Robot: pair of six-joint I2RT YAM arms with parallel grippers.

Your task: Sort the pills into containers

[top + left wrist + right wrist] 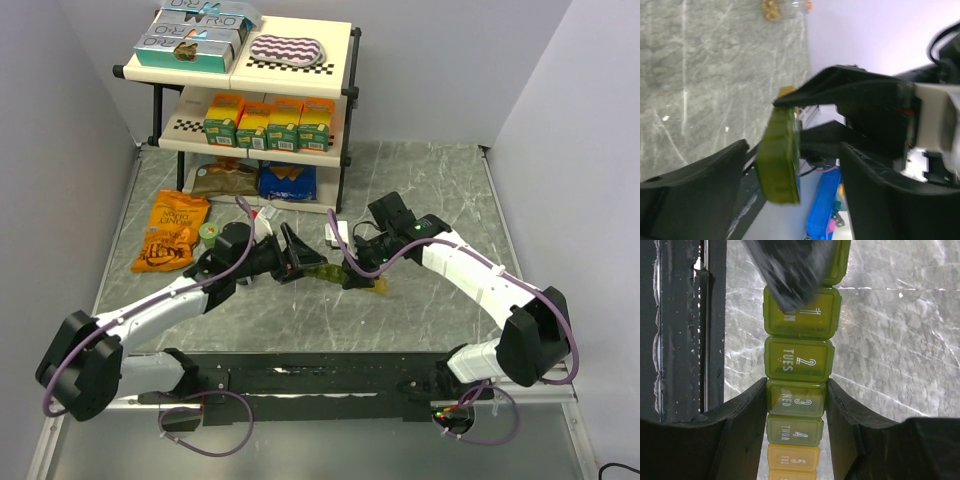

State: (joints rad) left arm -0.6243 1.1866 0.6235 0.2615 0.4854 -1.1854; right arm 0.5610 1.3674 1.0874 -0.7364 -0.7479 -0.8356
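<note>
- Black fingers [747,415] of the right gripper [796,385] press on both long sides of the containers [799,360] at the lid marked WED, so this hand holds the strip at a half-wide set.
- From this grip the strip's long axis runs straight out ahead between the fingers. The olive lids TUES and the one beyond lie forward, and the yellow lids trail back toward the wrist.
- At the far olive end sits the left gripper [761,125], its jaws set wide about the last box. Neither fingertip touches the box yet.
- Seen from above, the strip lies across the table [430,180], olive end to the left arm and yellow end to the right.
- Both arms reach forward and inward and meet at mid-table, the right bent at the elbow.
- Judgement: the left hand is placed to work the end lid while the right steadies the strip.
</note>
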